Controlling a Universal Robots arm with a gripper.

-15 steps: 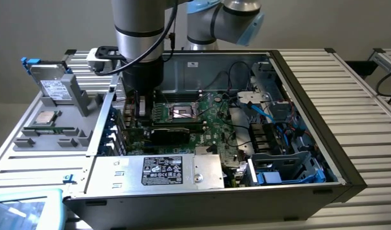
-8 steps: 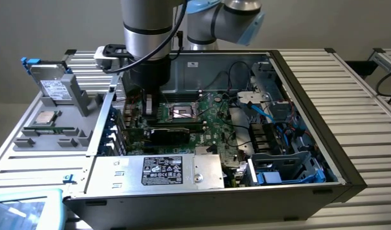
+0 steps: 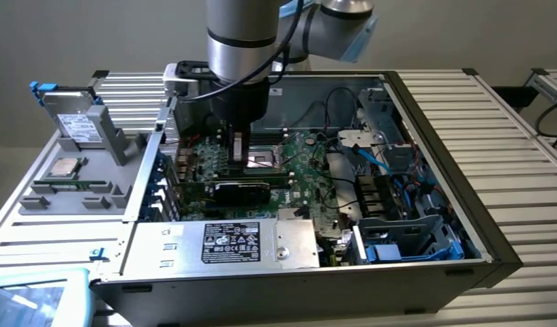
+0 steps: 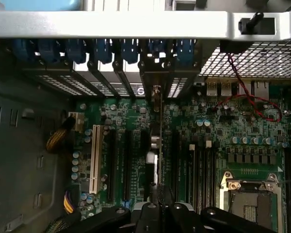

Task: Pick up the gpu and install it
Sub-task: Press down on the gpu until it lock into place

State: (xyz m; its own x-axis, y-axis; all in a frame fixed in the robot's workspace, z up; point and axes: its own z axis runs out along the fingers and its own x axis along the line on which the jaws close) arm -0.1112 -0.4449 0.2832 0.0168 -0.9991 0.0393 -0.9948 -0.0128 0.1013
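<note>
The gpu (image 3: 240, 191) is a small black card standing on edge in a slot of the green motherboard (image 3: 301, 177), inside the open computer case. My gripper (image 3: 237, 161) reaches straight down into the case just above it, beside the bare processor socket (image 3: 260, 161). In the wrist view the gpu (image 4: 160, 145) shows edge-on as a thin line. It runs from the rear slot bracket to my gripper (image 4: 160, 211), whose black fingers are shut on nothing.
A metal box with a label (image 3: 228, 244) fills the case's near side, and blue drive bays (image 3: 405, 245) and cables are at the exterior view's right. A grey tray with parts (image 3: 69, 184) lies outside at the left. Blue slot clips (image 4: 102, 48) line the rear wall.
</note>
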